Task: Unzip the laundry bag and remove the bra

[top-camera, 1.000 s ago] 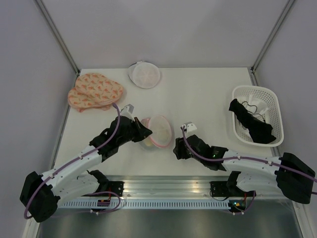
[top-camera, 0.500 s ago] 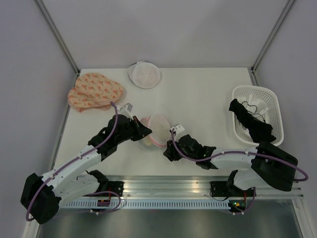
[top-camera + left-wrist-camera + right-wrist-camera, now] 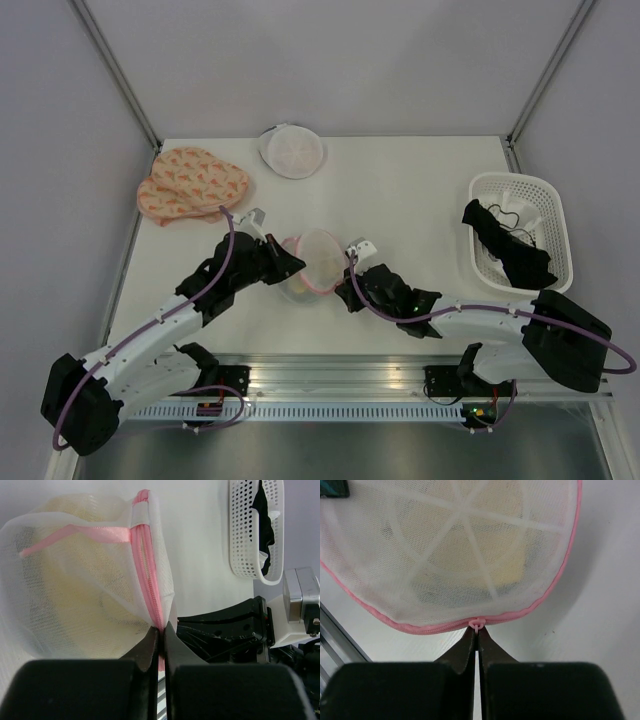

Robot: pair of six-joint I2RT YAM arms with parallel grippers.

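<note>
A round white mesh laundry bag (image 3: 316, 262) with a pink zipper lies near the table's front middle; a pale yellow bra (image 3: 470, 555) shows through the mesh. My left gripper (image 3: 161, 631) is shut on the bag's pink zipper seam (image 3: 150, 580) from the left. From the right, my right gripper (image 3: 477, 630) is shut on the small pink zipper pull (image 3: 477, 624) at the bag's near rim. In the top view both grippers, left (image 3: 294, 266) and right (image 3: 346, 290), meet at the bag.
A white basket (image 3: 556, 216) holding black garments stands at the right. An orange patterned cloth (image 3: 188, 184) lies at the back left, a second white mesh bag (image 3: 291, 150) at the back middle. Grey walls enclose the table.
My right gripper has moved left and forward to the bag and closed on the zipper pull. The left gripper has kept its hold on the seam.
</note>
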